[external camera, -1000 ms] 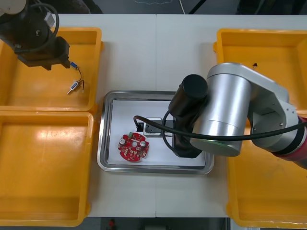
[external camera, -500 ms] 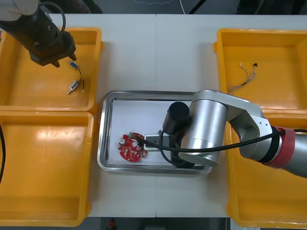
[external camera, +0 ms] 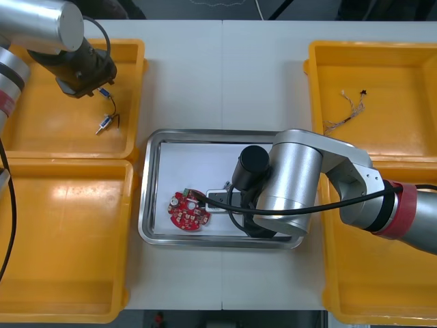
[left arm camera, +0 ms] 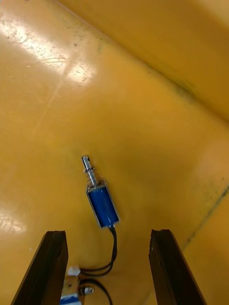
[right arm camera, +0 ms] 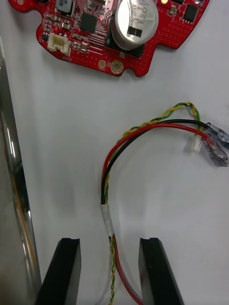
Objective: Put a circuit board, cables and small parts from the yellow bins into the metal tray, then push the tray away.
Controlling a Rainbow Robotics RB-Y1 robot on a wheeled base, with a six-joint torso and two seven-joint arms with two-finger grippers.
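One circuit board [external camera: 190,210] lies in the metal tray [external camera: 145,184], front view; left tool [external camera: 95,83] at the desk's [external camera: 225,75] ten o'clock. Right wrist: right tool [right arm camera: 109,240], released, straddles the red-yellow cable [right arm camera: 143,126]. Left wrist: released; centre the small metal part [left arm camera: 101,205] before clenching.

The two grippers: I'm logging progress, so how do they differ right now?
The left gripper hangs over the far left yellow bin; the right gripper is over the metal tray. A small metal part lies just ahead of the left's fingers; a red and yellow cable runs between the right's. The left's fingers stand wider apart. Both are open, gripping nothing.
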